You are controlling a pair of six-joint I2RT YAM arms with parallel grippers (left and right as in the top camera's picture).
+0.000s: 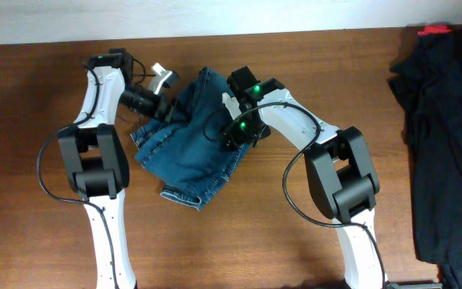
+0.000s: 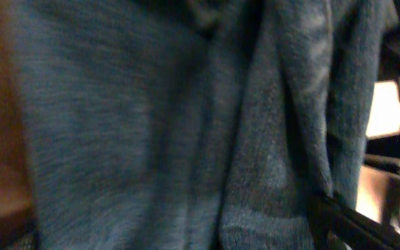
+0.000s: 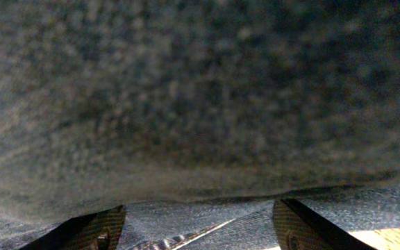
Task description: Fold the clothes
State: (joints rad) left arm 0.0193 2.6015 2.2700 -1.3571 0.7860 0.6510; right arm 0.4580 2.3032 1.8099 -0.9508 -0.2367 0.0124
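The jeans (image 1: 189, 152) lay bunched near the bench's (image 1: 239, 249) far edge. With the right gripper (image 3: 198, 221) spread open and the left gripper's grip impossible to tell, the fold could have slumped.

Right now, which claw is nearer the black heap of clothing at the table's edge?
Right. The right claw is over the medium-blue denim jeans, left of the black heap; the left claw is farther left.

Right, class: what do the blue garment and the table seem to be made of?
The jeans: likely denim, matte blue, woven texture, faded patches. The table: wood or wood-look laminate, smooth brown with faint grain; can't tell which.
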